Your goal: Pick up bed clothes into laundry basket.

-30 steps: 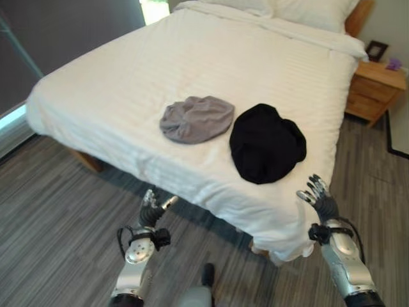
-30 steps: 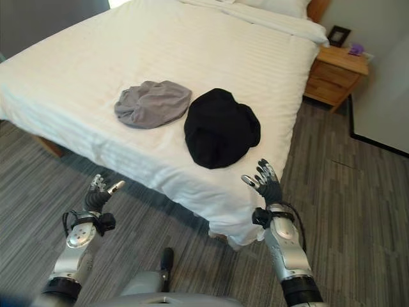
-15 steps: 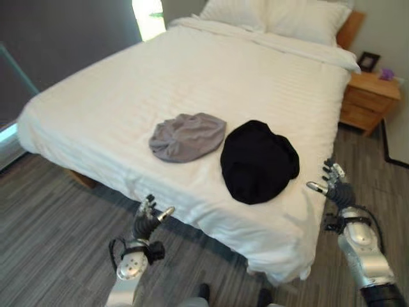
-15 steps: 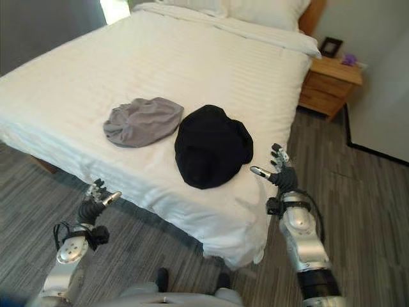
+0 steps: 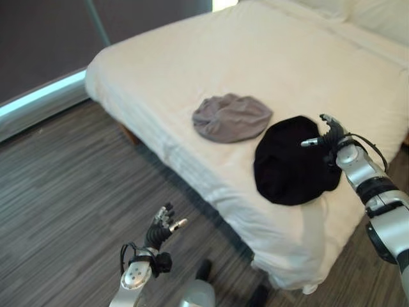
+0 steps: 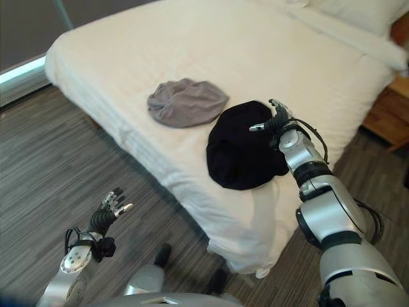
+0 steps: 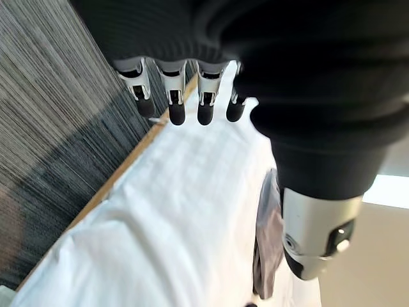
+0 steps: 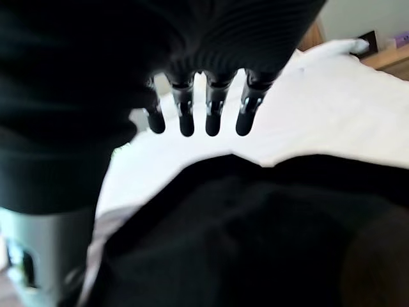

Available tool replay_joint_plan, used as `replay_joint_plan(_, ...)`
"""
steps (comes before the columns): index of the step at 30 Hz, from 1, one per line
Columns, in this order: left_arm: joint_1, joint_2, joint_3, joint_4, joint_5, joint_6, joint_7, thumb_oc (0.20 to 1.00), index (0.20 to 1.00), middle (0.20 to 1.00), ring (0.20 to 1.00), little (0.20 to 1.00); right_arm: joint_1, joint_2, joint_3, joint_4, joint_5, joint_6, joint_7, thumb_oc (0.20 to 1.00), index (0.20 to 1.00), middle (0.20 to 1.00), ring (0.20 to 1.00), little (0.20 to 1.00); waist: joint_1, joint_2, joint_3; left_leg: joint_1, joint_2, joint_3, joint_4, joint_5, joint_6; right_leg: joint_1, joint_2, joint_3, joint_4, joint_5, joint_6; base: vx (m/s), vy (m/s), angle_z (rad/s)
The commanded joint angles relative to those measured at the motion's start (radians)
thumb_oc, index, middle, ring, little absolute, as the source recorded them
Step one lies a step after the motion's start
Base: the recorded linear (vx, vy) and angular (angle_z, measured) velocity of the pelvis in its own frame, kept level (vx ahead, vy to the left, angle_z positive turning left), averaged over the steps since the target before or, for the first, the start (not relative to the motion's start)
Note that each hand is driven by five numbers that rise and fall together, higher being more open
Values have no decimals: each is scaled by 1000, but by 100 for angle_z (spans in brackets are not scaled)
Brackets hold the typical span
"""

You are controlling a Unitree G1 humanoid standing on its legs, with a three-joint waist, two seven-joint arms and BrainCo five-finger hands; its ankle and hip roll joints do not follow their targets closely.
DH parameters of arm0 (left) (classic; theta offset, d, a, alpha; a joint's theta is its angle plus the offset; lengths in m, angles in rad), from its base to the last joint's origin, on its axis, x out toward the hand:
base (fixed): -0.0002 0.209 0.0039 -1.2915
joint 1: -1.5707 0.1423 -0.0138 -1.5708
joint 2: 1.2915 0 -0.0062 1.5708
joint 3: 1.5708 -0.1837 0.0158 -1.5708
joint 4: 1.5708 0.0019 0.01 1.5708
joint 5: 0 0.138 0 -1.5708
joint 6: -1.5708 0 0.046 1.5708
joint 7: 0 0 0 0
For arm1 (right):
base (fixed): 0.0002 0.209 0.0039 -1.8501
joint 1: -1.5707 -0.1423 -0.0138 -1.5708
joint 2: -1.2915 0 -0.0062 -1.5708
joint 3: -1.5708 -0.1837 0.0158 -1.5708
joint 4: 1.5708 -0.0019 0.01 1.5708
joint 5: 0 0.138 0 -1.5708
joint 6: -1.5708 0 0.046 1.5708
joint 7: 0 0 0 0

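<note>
Black garment (image 5: 291,161) lies on the bed under the right robot hand (image 5: 329,135), whose fingers are spread, holding nothing.

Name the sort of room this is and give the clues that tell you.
Most likely a bedroom: a large bed made up in white, a wooden nightstand beside it, and a grey garment and black garment lying on the covers.
</note>
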Motion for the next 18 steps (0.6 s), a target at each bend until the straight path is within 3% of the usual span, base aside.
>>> replay_joint_plan(1, -64, 50, -16, -106, -37, -46, 14, 1000, 1000, 1000, 1000, 1000, -32, -51, 81, 72, -147, 35, -33, 1000, 1000, 1000, 1000, 1000, 6, 37, 51, -43, -16, -4, -20, 35, -12, 7, -25, 4, 18, -31, 38, -43, 31, 29)
replay_joint_plan(5, -73, 46, -5, -108, -27, -43, 20, 1000, 1000, 1000, 1000, 1000, 62, -3, 63, 100, -190, 48, -11, 1000, 1000, 1000, 1000, 1000, 11, 58, 66, -75, -22, -10, -20, 42, -13, -20, -28, 2, 18, -31, 39, -4, 38, 13)
replay_joint_plan(6, -74, 44, 2, -100, -22, -44, 23, 1000, 1000, 1000, 1000, 1000, 85, 12, 65, 89, -199, 47, -7, 288, 288, 288, 288, 288, 7, 59, 70, -76, -21, -9, -20, 41, -12, -21, -28, 5, 18, -32, 39, 59, 30, 7)
replay_joint_plan(7, -78, 40, 12, -85, -17, -41, 25, 1000, 1000, 1000, 1000, 1000, 133, 48, 69, 76, -213, 49, -5, 200, 200, 200, 200, 200, 1, 59, 74, -75, -21, -3, -20, 39, -12, -22, -27, 10, 18, -34, 40, 63, 33, 2)
replay_joint_plan(10, -80, 44, 40, -63, 1, -39, 40, 1000, 1000, 1000, 1000, 1000, 238, 96, 57, 49, -220, 47, 0, 200, 200, 200, 200, 200, -8, 55, 72, -70, -21, 4, -20, 33, -8, -17, -30, 18, 18, -39, 42, 60, 32, -10)
replay_joint_plan(14, -128, 116, 123, -53, 81, -36, 70, 1000, 1000, 1000, 1000, 1000, 437, 146, 34, -30, -229, 38, 15, 200, 200, 200, 200, 200, -47, 49, 60, -47, -23, 26, -20, 14, -4, 0, -38, 28, 18, -45, 47, 82, 54, -11)
replay_joint_plan(18, -312, 302, 223, -28, 199, -33, 129, 1000, 1000, 1000, 1000, 1000, 679, 77, -56, -352, -162, 18, 45, 200, 200, 200, 200, 200, -131, 36, 43, -12, -14, 65, -20, -11, -9, 9, -44, 54, 18, -50, 53, 42, 44, -16)
